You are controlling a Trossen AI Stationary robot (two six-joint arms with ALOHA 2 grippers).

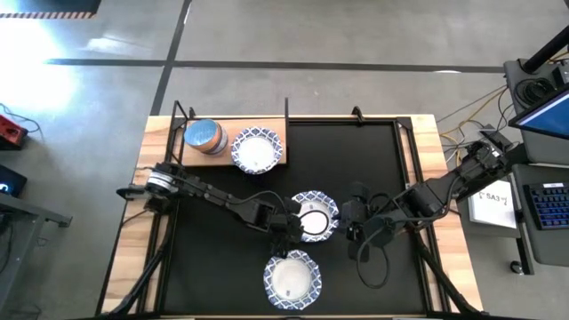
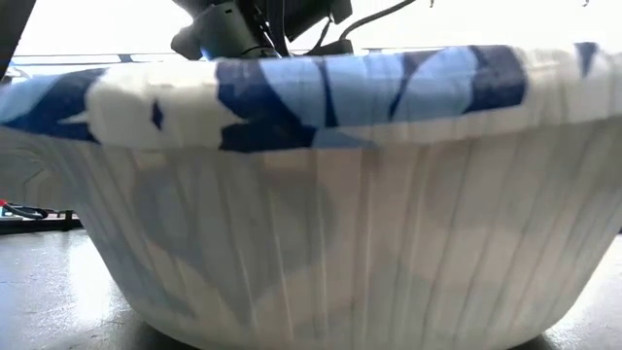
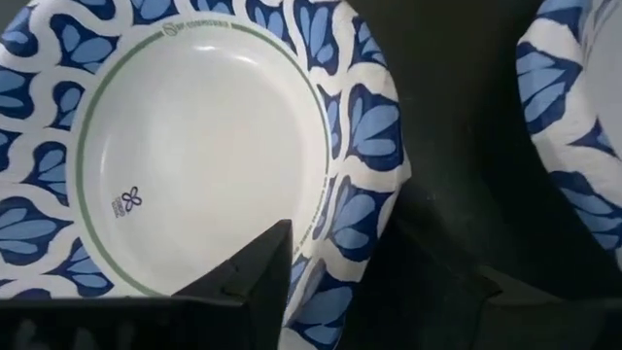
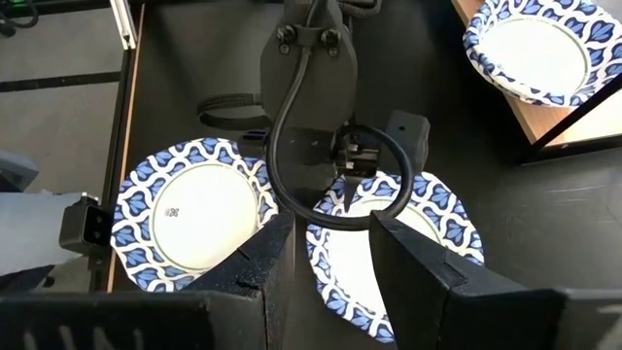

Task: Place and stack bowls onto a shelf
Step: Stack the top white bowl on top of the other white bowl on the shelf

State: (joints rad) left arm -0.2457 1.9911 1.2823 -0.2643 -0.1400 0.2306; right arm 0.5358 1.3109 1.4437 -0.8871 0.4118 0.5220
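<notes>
My left end effector [image 1: 293, 226], fingers spread astride the middle bowl's [image 1: 316, 210] rim, should pinch that light, flimsy, crushable edge gently.

three bowls [image 4: 199, 219], black mat [image 4: 194, 68], shelf [image 4: 573, 102]

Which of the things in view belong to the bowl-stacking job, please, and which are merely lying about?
Belonging to the job:
- shelf
- bowl on the shelf
- stack of small bowls
- middle bowl
- near bowl
- left gripper
- right gripper

Just lying about:
- black mat
- monitor and keyboard
- paper sheet
</notes>
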